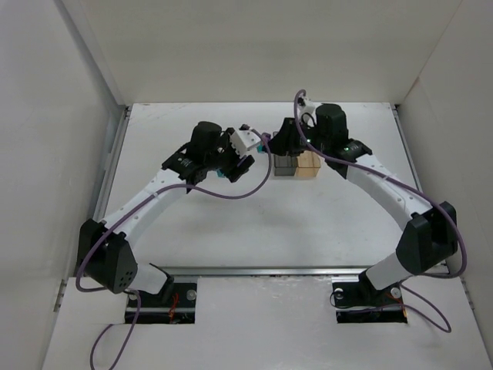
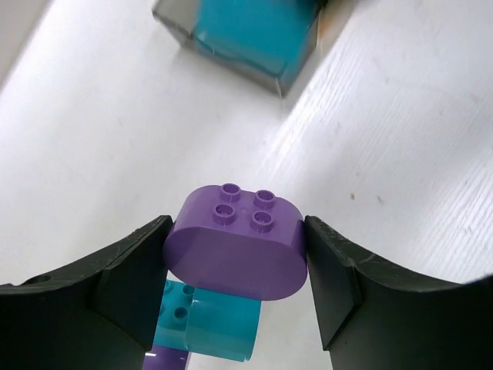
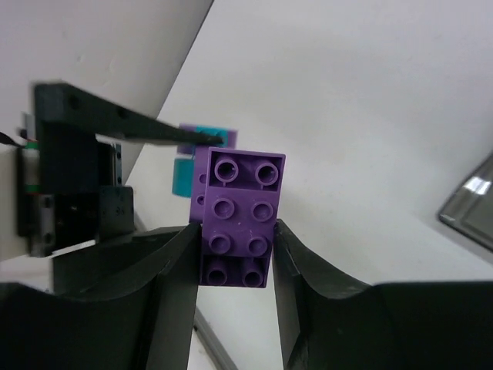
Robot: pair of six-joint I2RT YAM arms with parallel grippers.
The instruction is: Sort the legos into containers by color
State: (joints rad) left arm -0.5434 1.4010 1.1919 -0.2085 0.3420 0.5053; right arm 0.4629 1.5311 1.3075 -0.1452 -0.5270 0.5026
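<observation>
My left gripper (image 2: 235, 254) is shut on a purple oval lego (image 2: 235, 250), a finger against each end. A teal lego (image 2: 208, 324) and part of another purple piece (image 2: 166, 358) lie just under it. The smoky grey bin (image 2: 239, 35) ahead holds teal legos. My right gripper (image 3: 237, 247) is shut on a purple rectangular lego (image 3: 239, 220), held off the table. In the top view the left gripper (image 1: 235, 168) is left of the grey bin (image 1: 283, 166) and amber bin (image 1: 310, 164). The right gripper (image 1: 271, 143) is just behind the grey bin.
The left arm's gripper body (image 3: 69, 177) fills the left of the right wrist view, close to my right gripper. A teal lego (image 3: 182, 177) shows beyond it. White walls (image 1: 85, 116) enclose the table on three sides.
</observation>
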